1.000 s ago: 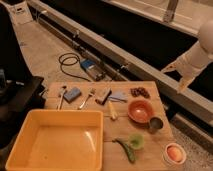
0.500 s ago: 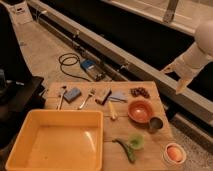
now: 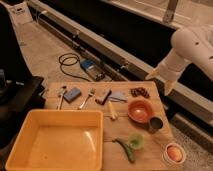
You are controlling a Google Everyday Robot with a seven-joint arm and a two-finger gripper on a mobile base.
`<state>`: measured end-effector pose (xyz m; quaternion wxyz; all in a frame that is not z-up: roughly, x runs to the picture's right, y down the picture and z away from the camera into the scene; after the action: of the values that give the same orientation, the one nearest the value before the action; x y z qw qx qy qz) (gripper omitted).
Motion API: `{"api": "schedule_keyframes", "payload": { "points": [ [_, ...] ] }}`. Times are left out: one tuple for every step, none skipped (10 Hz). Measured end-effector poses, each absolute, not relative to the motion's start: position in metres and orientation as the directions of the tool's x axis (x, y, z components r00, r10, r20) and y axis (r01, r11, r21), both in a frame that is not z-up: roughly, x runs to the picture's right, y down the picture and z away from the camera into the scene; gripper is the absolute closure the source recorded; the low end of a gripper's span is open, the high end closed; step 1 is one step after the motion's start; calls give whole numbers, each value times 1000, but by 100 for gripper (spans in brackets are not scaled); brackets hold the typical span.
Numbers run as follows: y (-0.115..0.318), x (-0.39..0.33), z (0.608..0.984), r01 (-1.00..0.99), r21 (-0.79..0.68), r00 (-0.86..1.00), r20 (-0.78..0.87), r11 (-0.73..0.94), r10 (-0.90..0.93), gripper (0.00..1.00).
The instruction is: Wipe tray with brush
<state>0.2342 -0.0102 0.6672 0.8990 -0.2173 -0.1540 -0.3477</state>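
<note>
Tray (image 3: 59, 144) sits at the front left of the table (image 3: 111, 156), open side up, ready for wiping. Brush (image 3: 61, 97) lies flat just behind it, ungrasped. Gripper (image 3: 160, 81) hangs high at right, well apart from both, jaws spread, apparently ahead of its approach.

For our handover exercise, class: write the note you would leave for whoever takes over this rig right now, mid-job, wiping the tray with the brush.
Claw: raised off the table's far right corner, away from the job's things.
Brush: lying on the table at its far left, beside a blue pad, untouched.
Tray: near-left of the table, nothing inside it.
Done: nothing yet.
Left: cross to the left, pick up the brush, wipe the tray.
</note>
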Motion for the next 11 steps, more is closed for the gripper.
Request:
{"api": "schedule_keyframes", "payload": {
  "points": [
    [-11,216,674,702,-258,698,433,663,-571,30],
    [-12,206,680,705,-238,693,430,668,-578,30],
    [-16,185,688,706,-201,685,435,679,-584,30],
    [-25,160,697,705,-156,675,448,692,-586,30],
    [-34,143,706,690,-120,673,469,714,-572,30],
    [-38,136,710,681,-106,673,480,724,-563,30],
    [-39,135,710,678,-102,674,482,728,-560,30],
    [-39,137,710,677,-103,675,481,729,-559,30],
    [-39,135,710,678,-102,674,482,728,-560,30],
    [-39,135,710,679,-102,673,482,727,-561,30],
    [-39,136,711,680,-104,674,478,726,-563,30]
  ]
}}
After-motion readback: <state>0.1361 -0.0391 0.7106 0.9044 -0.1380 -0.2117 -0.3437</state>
